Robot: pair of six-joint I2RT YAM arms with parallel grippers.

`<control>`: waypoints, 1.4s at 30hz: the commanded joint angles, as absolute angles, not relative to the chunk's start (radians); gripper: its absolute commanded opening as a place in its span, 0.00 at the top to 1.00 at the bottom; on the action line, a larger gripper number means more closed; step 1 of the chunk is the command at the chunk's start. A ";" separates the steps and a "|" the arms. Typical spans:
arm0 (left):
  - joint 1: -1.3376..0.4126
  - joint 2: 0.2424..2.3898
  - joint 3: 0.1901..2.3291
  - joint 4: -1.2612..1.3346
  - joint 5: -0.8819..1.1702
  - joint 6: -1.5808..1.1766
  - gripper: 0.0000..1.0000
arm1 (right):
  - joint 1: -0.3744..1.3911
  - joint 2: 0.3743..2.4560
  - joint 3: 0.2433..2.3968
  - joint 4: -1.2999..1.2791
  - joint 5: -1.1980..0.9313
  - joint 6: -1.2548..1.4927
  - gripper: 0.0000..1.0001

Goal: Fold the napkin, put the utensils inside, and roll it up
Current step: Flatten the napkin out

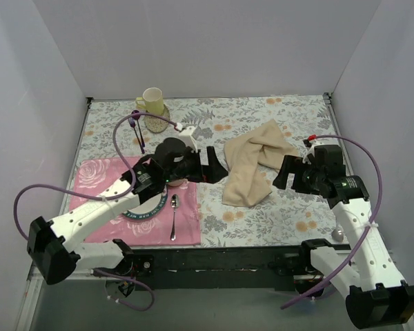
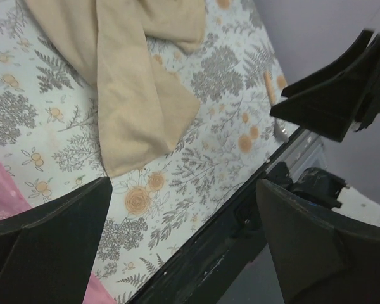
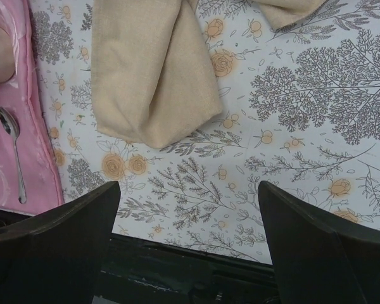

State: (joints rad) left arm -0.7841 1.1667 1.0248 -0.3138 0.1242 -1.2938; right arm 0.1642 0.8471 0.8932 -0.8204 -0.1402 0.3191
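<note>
Napkin [image 1: 252, 169] lies bunched up between the left gripper [image 1: 215, 167] and the right gripper [image 1: 283, 174], both wide open and empty. Grabbing two layers could fold it crooked. Spoon [image 1: 174, 215] lies on the pink mat [image 1: 96, 176].

1. Three plain walls close the space in: a back wall [image 1: 207, 48], a left wall [image 1: 27, 103] and a right wall [image 1: 393, 83], all smooth pale lavender-grey panels.
2. The walls meet in straight vertical seams at the two far corners.
3. The table [image 1: 333, 124] fills the space between them, under a grey floral tablecloth [image 1: 262, 214] printed with grey leaves, ferns and small orange blossoms on a whitish ground.
4. A black rail [image 1: 221, 261] runs along the table's near edge.
5. In front of the rail lies a flat dull-grey surface [image 1: 214, 303]; whether it is floor or shelf cannot be told.
6. The light is soft and even, with faint shadows.
</note>
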 commanded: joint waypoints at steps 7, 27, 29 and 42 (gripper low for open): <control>-0.933 1.425 1.077 -0.295 -0.002 -1.267 0.02 | 0.140 1.078 0.983 -0.609 -0.256 0.325 0.01; -0.933 1.621 0.979 -0.189 0.104 -1.318 0.02 | 0.129 1.695 1.299 -0.511 -0.220 0.302 0.12; -0.931 1.643 0.995 -0.204 0.092 -1.312 0.02 | 0.129 1.727 1.334 -0.541 -0.196 0.288 0.11; -0.874 1.764 1.061 -0.193 0.060 -1.290 0.02 | 0.152 1.888 1.496 -0.531 -0.132 0.376 0.07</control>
